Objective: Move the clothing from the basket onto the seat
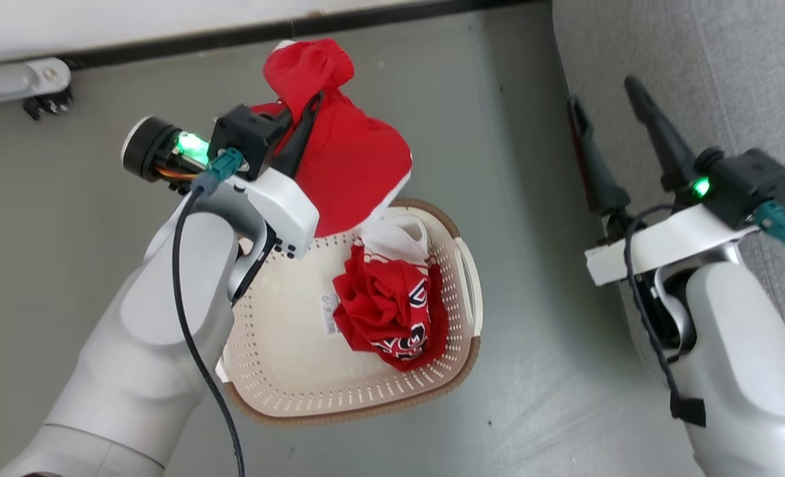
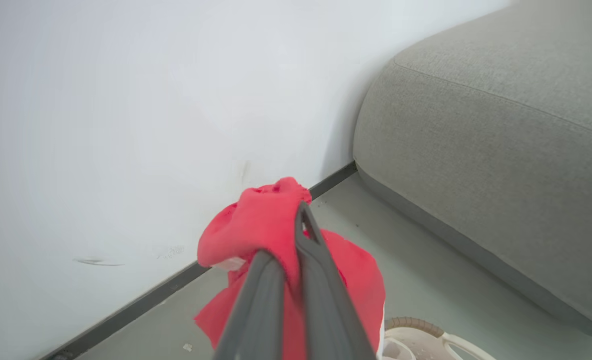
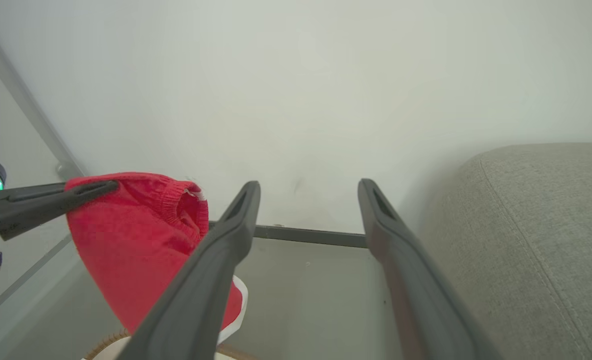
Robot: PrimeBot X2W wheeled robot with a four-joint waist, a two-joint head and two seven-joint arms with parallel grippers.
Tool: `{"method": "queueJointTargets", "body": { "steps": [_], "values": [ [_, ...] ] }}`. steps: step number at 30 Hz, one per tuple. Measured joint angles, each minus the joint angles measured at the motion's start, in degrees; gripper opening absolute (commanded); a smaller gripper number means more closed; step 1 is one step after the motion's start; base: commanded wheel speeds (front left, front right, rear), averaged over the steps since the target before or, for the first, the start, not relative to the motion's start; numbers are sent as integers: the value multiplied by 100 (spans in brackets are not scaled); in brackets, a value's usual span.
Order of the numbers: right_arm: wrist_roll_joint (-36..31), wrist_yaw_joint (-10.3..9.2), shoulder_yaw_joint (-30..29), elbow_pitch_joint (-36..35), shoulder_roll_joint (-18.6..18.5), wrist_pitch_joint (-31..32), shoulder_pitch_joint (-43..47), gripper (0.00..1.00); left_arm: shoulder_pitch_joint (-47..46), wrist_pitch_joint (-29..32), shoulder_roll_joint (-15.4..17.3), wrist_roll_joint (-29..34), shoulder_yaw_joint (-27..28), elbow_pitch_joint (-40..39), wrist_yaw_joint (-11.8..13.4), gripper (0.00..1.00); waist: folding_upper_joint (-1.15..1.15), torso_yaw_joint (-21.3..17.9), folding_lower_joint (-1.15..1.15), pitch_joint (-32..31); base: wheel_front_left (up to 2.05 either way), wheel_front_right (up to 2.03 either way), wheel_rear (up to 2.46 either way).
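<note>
The left end effector (image 1: 313,106), pressed together, pinches one red jersey (image 1: 359,165) over the basket (image 1: 286,404) far rim — the seat (image 1: 730,66) lies off to its right, beside the spread, empty right end effector (image 1: 601,93). One lettered jersey (image 1: 385,311) and one white piece (image 1: 395,238) lie crumpled in the basket

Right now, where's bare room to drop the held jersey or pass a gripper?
Free: sofa cushion, bare where seen; floor strip between basket and sofa; basket's left half. Crowded: basket's right half, piled jerseys, with the left gripper holding a jersey over its far rim.
</note>
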Motion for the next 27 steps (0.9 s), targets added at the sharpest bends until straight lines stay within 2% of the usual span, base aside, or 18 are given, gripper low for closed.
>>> {"method": "queueJointTargets", "body": {
  "steps": [13, 27],
  "values": [
    [-43, 0, 165, 323, -13, 0, 563, 100, -181, 455, -38, -397, 43, -243, -145, 0, 0, 202, 0, -894, 0, 0, 0],
    [-41, 0, 279, 581, -98, 0, 1122, 100, -182, 939, -70, -854, -19, -302, -196, 0, 0, 365, -1, -1846, 0, 0, 0]
  ]
}}
